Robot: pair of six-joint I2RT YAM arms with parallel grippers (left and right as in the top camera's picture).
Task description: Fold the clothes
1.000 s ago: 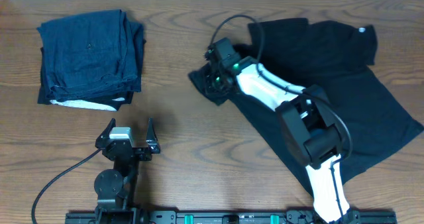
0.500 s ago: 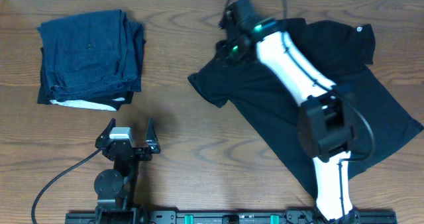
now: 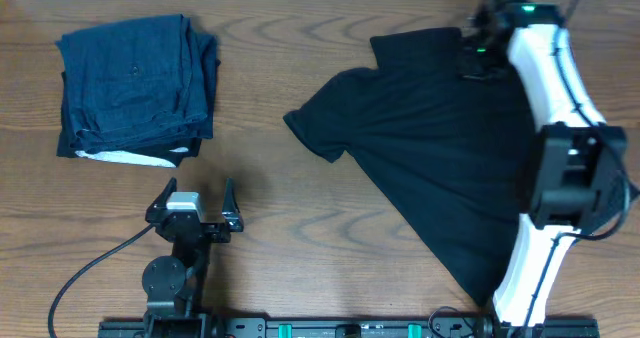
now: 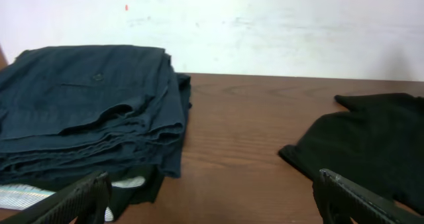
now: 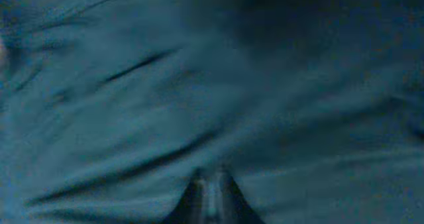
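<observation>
- The shirt (image 3: 440, 158) lies spread on the worktop's (image 3: 280, 218) right half, with one sleeve reaching toward the middle.
- The right claw (image 3: 482, 63) is clenched and held above the shirt by the far edge. A pinch of fabric cannot be made out.
- The left claw (image 3: 195, 206) is released, near the front edge.
- A navy pile (image 3: 135, 83) sits in the far-left corner.

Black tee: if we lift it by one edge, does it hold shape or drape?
Probably drapes: the black T-shirt lies flat with soft creases, visible up close in the right wrist view. Likely light, since the fabric looks thin. Pushed across the wooden table, it would probably bunch rather than slide whole.
</observation>
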